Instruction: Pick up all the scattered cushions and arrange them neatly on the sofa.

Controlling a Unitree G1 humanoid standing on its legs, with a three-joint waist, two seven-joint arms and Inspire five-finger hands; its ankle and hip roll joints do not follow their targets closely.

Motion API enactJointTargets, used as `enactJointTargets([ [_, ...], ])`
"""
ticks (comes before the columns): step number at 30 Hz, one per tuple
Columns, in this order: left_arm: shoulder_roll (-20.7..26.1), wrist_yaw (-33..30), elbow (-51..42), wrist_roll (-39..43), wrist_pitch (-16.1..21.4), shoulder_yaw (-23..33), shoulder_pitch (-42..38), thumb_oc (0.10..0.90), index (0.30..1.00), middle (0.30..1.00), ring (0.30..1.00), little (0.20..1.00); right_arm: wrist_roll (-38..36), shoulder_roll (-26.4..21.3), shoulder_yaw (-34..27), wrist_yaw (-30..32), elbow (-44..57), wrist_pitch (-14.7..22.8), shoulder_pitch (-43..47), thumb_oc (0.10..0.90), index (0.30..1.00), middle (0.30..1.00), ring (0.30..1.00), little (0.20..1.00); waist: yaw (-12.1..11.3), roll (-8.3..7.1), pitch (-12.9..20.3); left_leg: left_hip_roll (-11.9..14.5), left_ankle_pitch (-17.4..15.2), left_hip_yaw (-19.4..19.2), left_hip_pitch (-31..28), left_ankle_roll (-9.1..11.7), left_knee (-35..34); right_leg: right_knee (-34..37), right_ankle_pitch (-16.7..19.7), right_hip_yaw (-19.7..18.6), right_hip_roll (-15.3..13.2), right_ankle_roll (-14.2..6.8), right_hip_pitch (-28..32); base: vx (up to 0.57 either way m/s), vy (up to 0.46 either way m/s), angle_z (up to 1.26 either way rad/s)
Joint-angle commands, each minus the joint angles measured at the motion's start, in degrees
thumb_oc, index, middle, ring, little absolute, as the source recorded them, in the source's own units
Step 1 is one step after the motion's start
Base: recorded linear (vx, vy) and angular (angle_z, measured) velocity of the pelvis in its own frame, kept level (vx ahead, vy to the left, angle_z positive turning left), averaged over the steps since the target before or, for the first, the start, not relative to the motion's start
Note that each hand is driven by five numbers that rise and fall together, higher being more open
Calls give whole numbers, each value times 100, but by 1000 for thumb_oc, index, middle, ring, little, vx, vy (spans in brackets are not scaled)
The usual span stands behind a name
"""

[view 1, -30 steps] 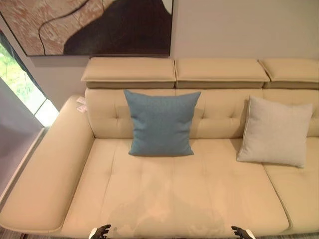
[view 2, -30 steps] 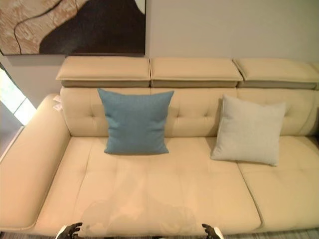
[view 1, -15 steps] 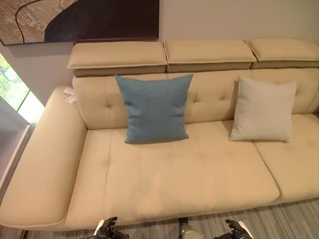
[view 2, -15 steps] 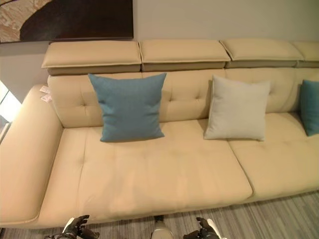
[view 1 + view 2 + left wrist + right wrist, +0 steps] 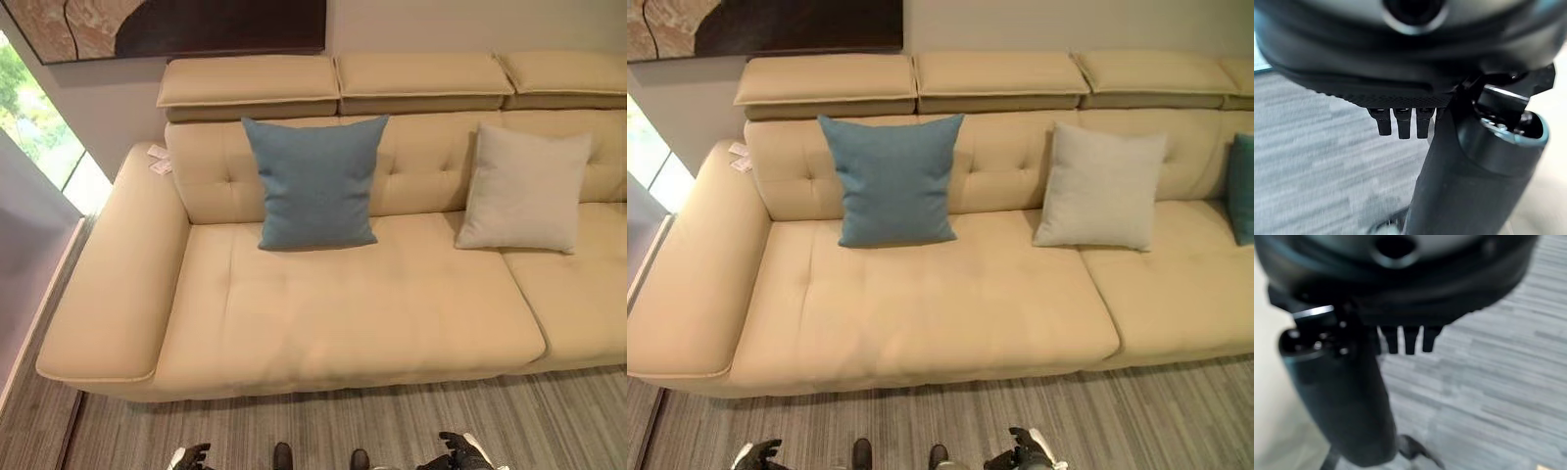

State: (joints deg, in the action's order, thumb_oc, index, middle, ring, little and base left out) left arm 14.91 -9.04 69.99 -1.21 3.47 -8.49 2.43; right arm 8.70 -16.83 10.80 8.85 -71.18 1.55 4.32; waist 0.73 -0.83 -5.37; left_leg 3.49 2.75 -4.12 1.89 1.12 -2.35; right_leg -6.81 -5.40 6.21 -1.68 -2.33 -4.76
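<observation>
beige leather sofa [image 5: 343,313] holds the blue square fabric cushion [image 5: 315,181] well ahead of both hands: left hand [image 5: 189,456] and right hand [image 5: 458,452] hang low, fingers relaxed, empty.

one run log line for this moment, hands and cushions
left hand: open, empty, low over floor | right hand: open, empty | blue cushion: upright against sofa backrest | grey cushion: upright on seat | teal cushion: at right edge

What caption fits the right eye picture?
Blue cushion and grey cushion lean upright against the beige sofa back.
</observation>
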Motion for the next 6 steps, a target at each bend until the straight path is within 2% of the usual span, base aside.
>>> enactJointTargets([
  [1,189,-53,80,2,125,114,-297,800,900,900,900,900,-36,-108,186,108,-72,10,125,800,900,900,900,900,9,-390,255,-416,-688,147,-12,-83,96,821,519,25,-309,-498,296,8,-31,-2],
  [6,134,-14,137,-35,105,93,-289,800,900,900,900,900,-26,-74,201,121,-196,-1,114,800,900,900,900,900,25,-360,295,-380,-575,161,-175,-21,-103,1110,607,85,-272,-494,485,7,-14,6],
])
